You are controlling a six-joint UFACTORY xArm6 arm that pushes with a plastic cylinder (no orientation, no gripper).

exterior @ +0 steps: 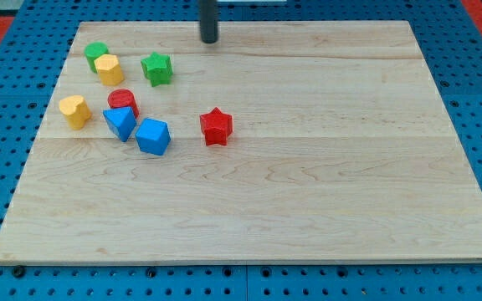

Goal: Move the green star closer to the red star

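Light wooden plank table, pale grain, seams running across it, near edge toward the view's bottom. Under and around it a blue perforated base with a grid of holes; red strips at the view's top corners. Near half and whole right side of the table carry nothing.

Blocks all sit in the left part. Nearest: blue cube-like block, just beside a blue wedge-shaped block on its left, possibly touching. Red star block stands alone to the right of the blue pair, clearly apart. Yellow heart-like block at the far left. Red cylinder sits right behind the blue wedge and is partly covered by it. Farther back: yellow hexagon-like block overlapping a green round block behind it, so the green one's shape is only partly seen. Green star block lies right of the yellow one, up and left of the red star, well apart from it.

Dark straight rod comes down from the view's top edge, upper part cut off. My tip rests near the table's far edge, up and right of the green star, not touching any block. No fingers on this rod, so no finger state to tell.
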